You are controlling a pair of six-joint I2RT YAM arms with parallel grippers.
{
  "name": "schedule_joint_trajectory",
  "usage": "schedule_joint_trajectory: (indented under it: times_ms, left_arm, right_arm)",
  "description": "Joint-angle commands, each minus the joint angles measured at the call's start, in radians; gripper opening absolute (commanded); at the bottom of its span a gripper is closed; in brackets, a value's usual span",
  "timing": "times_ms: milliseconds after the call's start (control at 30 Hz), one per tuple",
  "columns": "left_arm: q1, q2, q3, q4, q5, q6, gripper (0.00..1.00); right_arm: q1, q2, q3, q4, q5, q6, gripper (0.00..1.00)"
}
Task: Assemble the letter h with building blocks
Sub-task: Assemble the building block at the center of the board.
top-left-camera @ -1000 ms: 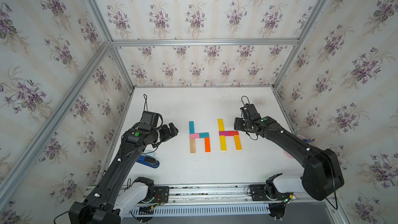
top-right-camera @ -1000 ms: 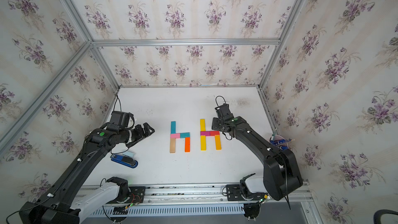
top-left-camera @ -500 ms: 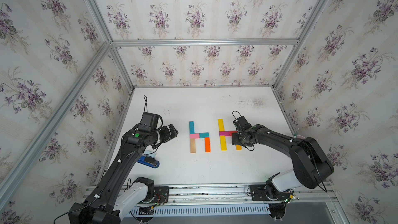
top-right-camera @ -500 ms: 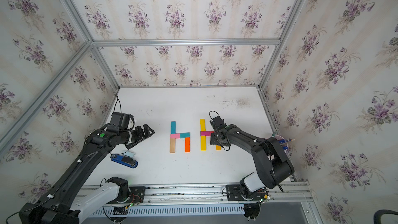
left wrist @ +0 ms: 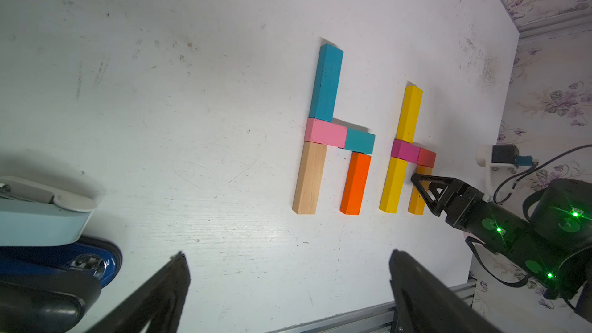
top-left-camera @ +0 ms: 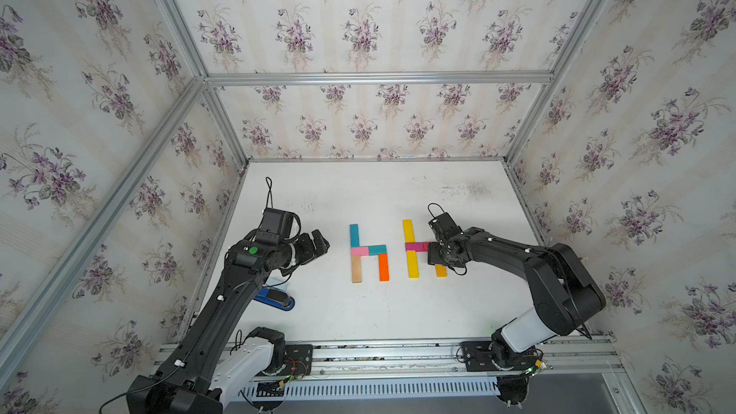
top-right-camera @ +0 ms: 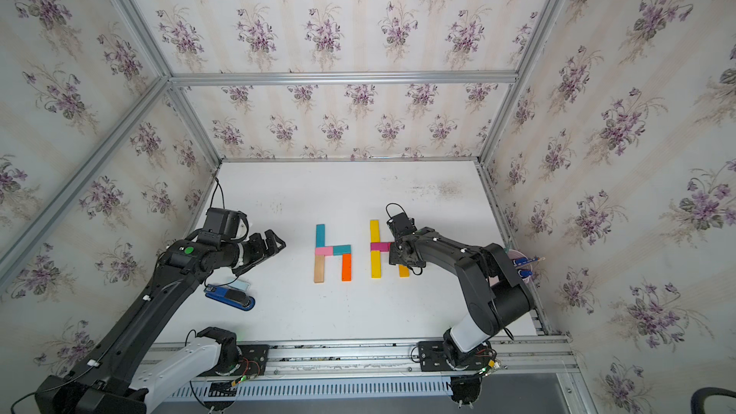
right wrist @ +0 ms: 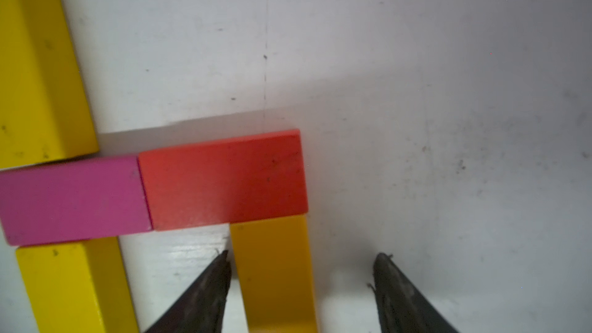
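Your right fingers (right wrist: 208,299) straddle the short amber wooden bar (right wrist: 275,277), half-spread, gripping nothing; your left fingers (left wrist: 163,296) hang wide apart by the desk's (left wrist: 224,91) left edge.

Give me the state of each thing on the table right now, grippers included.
Teal-topped h: five blocks flat, touching, complete.
Yellow-topped h: five blocks flat, touching, shape formed.
Amber leg block: flat, butted against the red block, not clamped.
Right gripper: fingers apart, straddling the amber leg block.
Left gripper: fingers apart, empty, away from the blocks.
Blue stapler: lying flat, untouched, apart from the blocks.
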State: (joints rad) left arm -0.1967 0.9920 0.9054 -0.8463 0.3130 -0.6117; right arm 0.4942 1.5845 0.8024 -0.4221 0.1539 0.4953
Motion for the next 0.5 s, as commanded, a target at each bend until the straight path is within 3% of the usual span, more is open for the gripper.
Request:
schedule_joint_trajectory:
  times_ms: [0,467]
  left_arm:
    - [0.0,-0.001,-0.003,0.013,-0.013,0.009,0.99]
    - [0.001,-0.007,-0.002,0.01,-0.012,0.009,0.99]
  right_arm:
    - [-0.002,0.01,0.002,-0.021,0.024,-0.002,0.71]
    - [-0.012,0.017,-0.002,-0.03,0.044,0.007,0.66]
